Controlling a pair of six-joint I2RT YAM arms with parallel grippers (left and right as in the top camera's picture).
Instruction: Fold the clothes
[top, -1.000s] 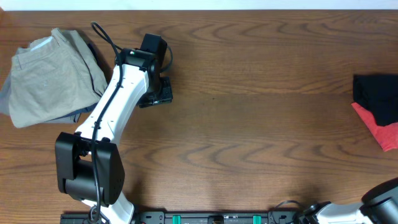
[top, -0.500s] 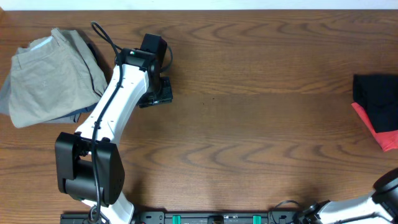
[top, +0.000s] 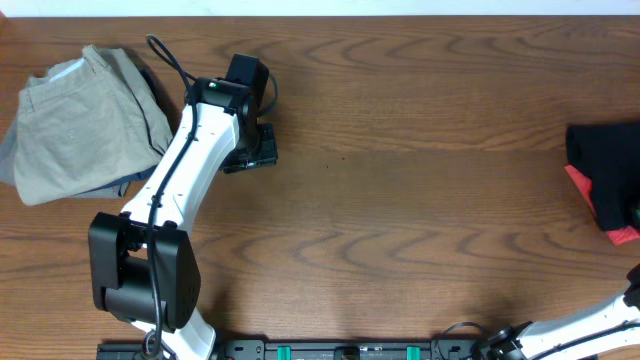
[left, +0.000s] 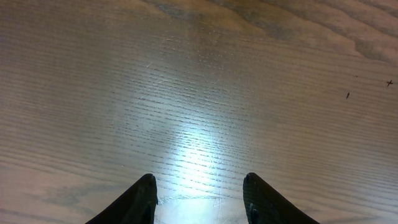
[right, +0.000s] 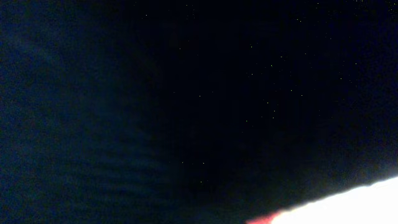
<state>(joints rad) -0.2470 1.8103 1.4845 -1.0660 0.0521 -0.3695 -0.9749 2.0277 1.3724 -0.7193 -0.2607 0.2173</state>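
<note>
The black T-shirt (top: 603, 160) lies at the desk's (top: 400, 200) right edge, close against the closed right end effector; the left end effector (left: 199, 184), parted, is well apart.

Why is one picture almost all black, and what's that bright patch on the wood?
Right wrist view: black cloth fills the frame, dark and grainy, one corner blown out white. Left wrist view: light glare on the wooden table. Overhead view: evenly lit, sharp.
</note>
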